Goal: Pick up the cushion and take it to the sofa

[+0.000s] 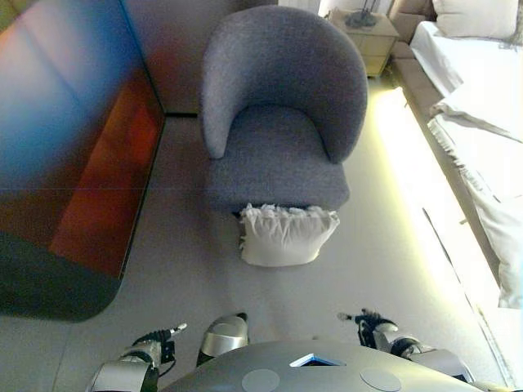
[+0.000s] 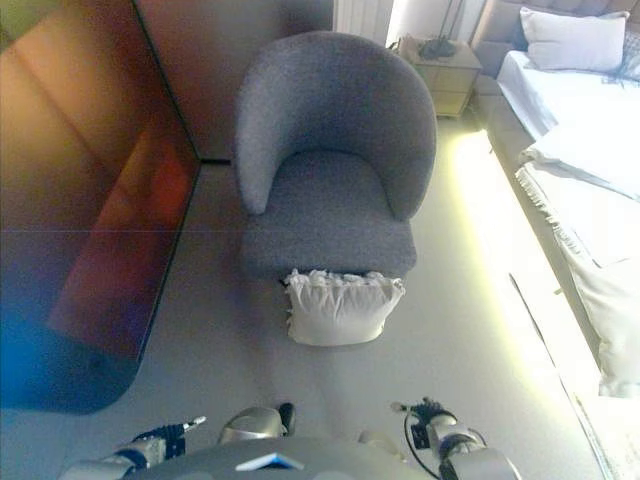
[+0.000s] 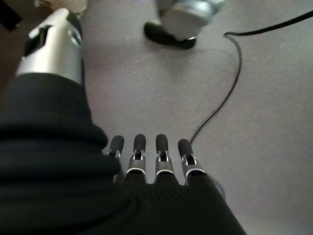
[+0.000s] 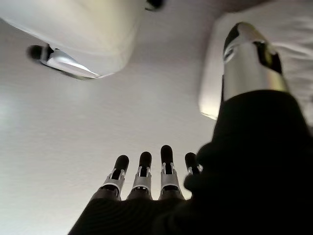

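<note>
Cushion (image 1: 286,235): white, lay on the floor (image 1: 196,278) against the grey armchair (image 1: 278,122).
Left hand (image 3: 151,161): fingers straight, held nothing.
Right hand (image 4: 146,178): the same; its wrist view showed this.

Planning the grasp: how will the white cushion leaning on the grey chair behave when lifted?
The cushion looks puffy with a ruffled top edge, so it is probably soft, light and will squash under the fingers. It leans on the armchair, so a push may topple it flat. Both hands, left and right, are open and empty.
</note>
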Motion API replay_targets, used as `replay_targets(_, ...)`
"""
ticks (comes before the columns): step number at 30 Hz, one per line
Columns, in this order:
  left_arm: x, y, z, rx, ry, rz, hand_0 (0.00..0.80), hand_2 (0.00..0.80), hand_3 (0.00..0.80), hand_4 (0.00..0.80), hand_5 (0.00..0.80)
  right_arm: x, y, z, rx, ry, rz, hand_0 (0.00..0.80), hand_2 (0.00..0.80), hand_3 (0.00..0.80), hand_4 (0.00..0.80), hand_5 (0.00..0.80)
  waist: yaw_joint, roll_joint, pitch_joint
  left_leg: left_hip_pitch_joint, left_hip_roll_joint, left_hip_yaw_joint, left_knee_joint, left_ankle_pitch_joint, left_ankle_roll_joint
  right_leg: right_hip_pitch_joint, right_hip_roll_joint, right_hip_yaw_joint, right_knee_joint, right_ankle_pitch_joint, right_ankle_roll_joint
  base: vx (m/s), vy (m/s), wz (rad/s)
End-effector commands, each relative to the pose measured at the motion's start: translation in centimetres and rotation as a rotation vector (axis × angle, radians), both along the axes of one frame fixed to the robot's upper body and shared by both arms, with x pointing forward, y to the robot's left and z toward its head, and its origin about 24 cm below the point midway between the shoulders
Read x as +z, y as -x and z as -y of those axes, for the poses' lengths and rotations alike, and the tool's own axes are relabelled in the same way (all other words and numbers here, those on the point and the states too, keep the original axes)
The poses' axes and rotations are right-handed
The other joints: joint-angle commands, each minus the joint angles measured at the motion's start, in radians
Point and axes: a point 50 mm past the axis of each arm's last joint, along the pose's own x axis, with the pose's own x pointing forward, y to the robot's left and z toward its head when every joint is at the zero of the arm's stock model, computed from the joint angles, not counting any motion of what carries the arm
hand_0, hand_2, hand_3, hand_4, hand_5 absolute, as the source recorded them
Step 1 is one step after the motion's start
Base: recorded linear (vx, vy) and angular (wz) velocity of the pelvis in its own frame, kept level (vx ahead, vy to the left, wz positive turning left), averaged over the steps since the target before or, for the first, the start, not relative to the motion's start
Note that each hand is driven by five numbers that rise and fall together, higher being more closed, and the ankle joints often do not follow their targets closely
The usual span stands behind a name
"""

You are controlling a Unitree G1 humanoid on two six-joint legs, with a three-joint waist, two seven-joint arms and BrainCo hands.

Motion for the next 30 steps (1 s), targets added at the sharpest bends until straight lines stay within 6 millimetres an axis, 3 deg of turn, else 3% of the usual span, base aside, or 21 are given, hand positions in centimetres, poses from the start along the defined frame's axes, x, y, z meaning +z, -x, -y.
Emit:
replay_targets(1,0.1,-1.0,0.3,-0.026,-0.003,-0.002,0.000,0.000,0.000,0.000,0.000,0.5,1.1,2.7,-0.132,0.059,0.025,0.000,0.000,0.000,0.000,0.000,-0.087,-0.016,0.049,0.034,-0.059,-0.157,0.038,-0.062,0.000,-0.079,-0.002,-0.046,-0.314,0.301,-0.007,0.615,-0.154,0.54)
replay_targets(5,-0.2,0.2,0.7,0.005,-0.012,-0.028,0.000,0.000,0.000,0.000,0.000,0.0,3.8,3.1,-0.268,0.035,-0.009,0.000,0.000,0.000,0.000,0.000,-0.151,-0.001,0.048,0.171,-0.033,-0.254,0.065,-0.167,-0.006,-0.135,-0.009,-0.002,-0.428,0.351,-0.005,0.633,-0.216,0.76)
replay_targets(8,-0.4,1.1,0.9,0.037,-0.024,-0.034,0.000,0.000,0.000,0.000,0.000,-0.2,5.3,3.1,-0.283,0.033,-0.042,0.000,0.000,0.000,0.000,0.000,-0.151,-0.013,0.027,0.223,0.001,-0.250,0.107,-0.241,-0.025,-0.084,-0.027,-0.039,-0.403,0.339,-0.013,0.526,-0.329,0.65)
replay_targets(10,-0.5,1.4,1.0,0.044,-0.019,-0.035,0.000,0.000,0.000,0.000,0.000,-0.1,5.1,3.0,-0.260,0.057,-0.047,0.000,0.000,0.000,0.000,0.000,-0.151,-0.029,0.013,0.250,0.026,-0.233,0.149,-0.271,-0.048,-0.081,-0.050,-0.042,-0.326,0.356,-0.015,0.463,-0.331,0.14)
replay_targets(11,-0.5,1.5,1.0,0.015,-0.013,-0.036,0.000,0.000,0.000,0.000,0.000,-0.1,5.1,3.1,-0.252,0.061,-0.044,0.000,0.000,0.000,0.000,0.000,-0.152,-0.028,0.007,0.258,0.044,-0.222,0.174,-0.250,-0.060,-0.081,-0.047,-0.043,-0.291,0.347,-0.023,0.423,-0.293,0.03)
replay_targets(12,-0.5,1.4,1.1,-0.020,-0.006,-0.032,0.000,0.000,0.000,0.000,0.000,0.0,4.9,3.2,-0.250,0.059,-0.036,0.000,0.000,0.000,0.000,0.000,-0.154,-0.021,0.000,0.260,0.062,-0.214,0.218,-0.179,-0.085,-0.077,-0.038,-0.055,-0.269,0.331,-0.036,0.331,-0.260,0.11)
replay_targets(13,-0.6,1.2,1.3,-0.063,0.003,-0.010,0.000,0.000,0.000,0.000,0.000,0.1,4.3,3.5,-0.240,0.062,-0.023,0.000,0.000,0.000,0.000,0.000,-0.153,-0.014,-0.010,0.239,0.079,-0.199,0.305,-0.042,-0.124,-0.053,-0.029,-0.070,-0.277,0.319,-0.052,0.225,-0.205,0.16)
replay_targets(14,-0.6,1.1,1.4,-0.070,0.006,-0.002,0.000,0.000,0.000,0.000,0.000,0.2,4.2,3.6,-0.233,0.065,-0.021,0.000,0.000,0.000,0.000,0.000,-0.152,-0.012,-0.012,0.224,0.085,-0.195,0.336,-0.011,-0.134,-0.041,-0.023,-0.075,-0.283,0.313,-0.059,0.301,-0.302,0.24)
replay_targets(15,-0.6,0.5,1.7,-0.082,0.006,0.025,0.000,0.000,0.000,0.000,0.000,0.4,3.6,4.1,-0.220,0.080,-0.010,0.000,0.000,0.000,0.000,0.000,-0.130,-0.026,-0.002,0.108,0.080,-0.147,0.475,0.032,-0.137,0.027,-0.019,-0.082,-0.304,0.287,-0.085,0.287,-0.293,0.31)
replay_targets(16,-0.6,0.0,1.9,-0.077,0.000,0.042,0.000,0.000,0.000,0.000,0.000,0.6,3.2,4.5,-0.237,0.090,-0.004,0.000,0.000,0.000,0.000,0.000,-0.101,-0.042,0.015,-0.011,0.059,-0.121,0.542,0.028,-0.126,0.083,-0.025,-0.092,-0.326,0.273,-0.096,0.306,-0.296,0.48)
replay_targets(18,-0.5,-0.4,1.8,-0.073,-0.014,0.061,0.000,0.000,0.000,0.000,0.000,0.9,2.6,4.9,-0.256,0.100,0.004,0.000,0.000,0.000,0.000,0.000,-0.063,-0.047,0.036,-0.085,0.015,-0.093,0.484,0.005,-0.108,0.142,-0.025,-0.113,-0.348,0.247,-0.096,0.240,-0.129,0.37)
replay_targets(19,-0.5,-0.3,1.7,-0.069,-0.014,0.060,0.000,0.000,0.000,0.000,0.000,1.0,2.1,5.0,-0.244,0.097,0.006,0.000,0.000,0.000,0.000,0.000,-0.047,-0.041,0.047,-0.091,0.006,-0.067,0.419,-0.007,-0.104,0.170,-0.015,-0.115,-0.357,0.231,-0.092,0.235,-0.028,-0.07)
replay_targets(21,-0.4,-0.3,1.5,-0.065,-0.007,0.063,0.000,0.000,0.000,0.000,0.000,1.1,1.7,5.1,-0.248,0.097,0.011,0.000,0.000,0.000,0.000,0.000,-0.024,-0.030,0.061,-0.103,0.024,-0.022,0.308,0.023,-0.112,0.219,0.001,-0.116,-0.384,0.212,-0.085,0.192,0.038,-0.16)
replay_targets(25,-0.5,0.2,1.6,-0.052,0.020,0.057,0.000,0.000,0.000,0.000,0.000,1.0,1.7,4.9,-0.262,0.088,0.008,0.000,0.000,0.000,0.000,0.000,0.019,-0.016,0.060,-0.113,0.031,-0.105,0.127,0.074,-0.134,0.273,0.016,-0.089,-0.425,0.188,-0.077,0.181,0.091,-0.13)
replay_targets(30,-0.6,-0.1,1.9,-0.037,0.002,0.059,0.000,0.000,0.000,0.000,0.000,0.5,2.9,4.1,-0.239,0.074,-0.043,0.000,0.000,0.000,0.000,0.000,0.000,-0.007,0.026,-0.027,0.032,-0.097,0.020,0.042,-0.115,0.270,0.017,-0.093,-0.402,0.166,-0.073,0.160,0.098,0.15)
